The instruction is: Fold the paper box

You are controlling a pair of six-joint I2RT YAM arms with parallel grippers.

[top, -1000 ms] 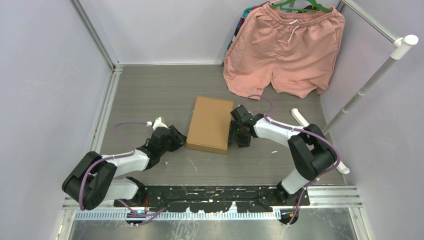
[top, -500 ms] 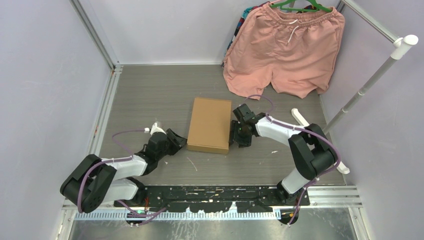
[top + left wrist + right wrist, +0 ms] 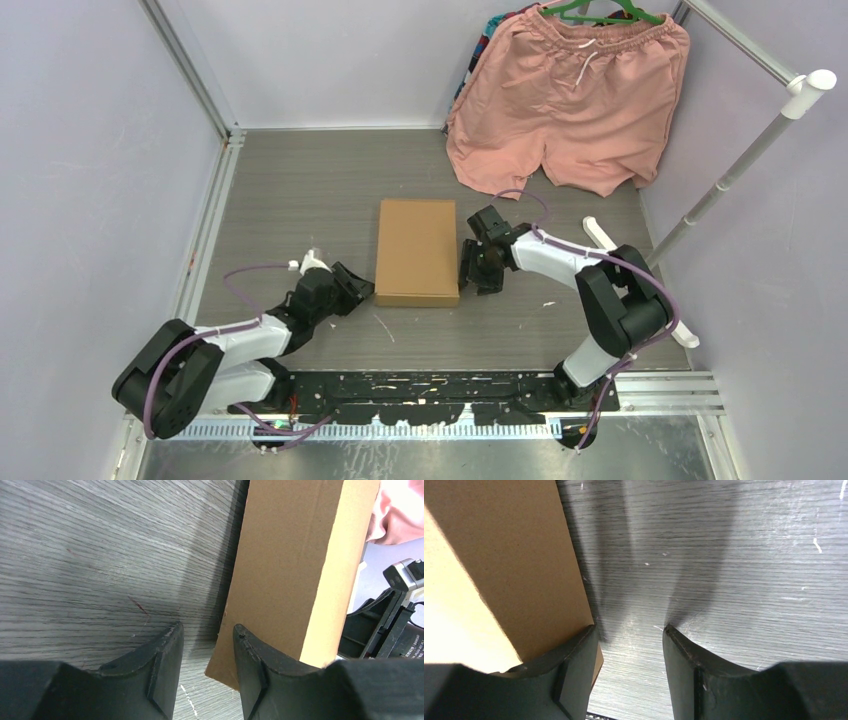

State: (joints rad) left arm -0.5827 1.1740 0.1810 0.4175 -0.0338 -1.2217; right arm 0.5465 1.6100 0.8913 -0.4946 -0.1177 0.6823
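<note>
Bright, even overhead light, soft diffuse shadows, mild sheen, wrist views blurred up close

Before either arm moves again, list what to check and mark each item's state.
1. Paper box closed and lying flat: ok.
2. Its tabs locked in: cannot tell, hidden.
3. Left gripper open at the box's near left corner, nothing clamped: ok.
4. Right gripper open beside the box's right side, nothing clamped: ok.
5. Pink shorts apart from the box: ok.
</note>
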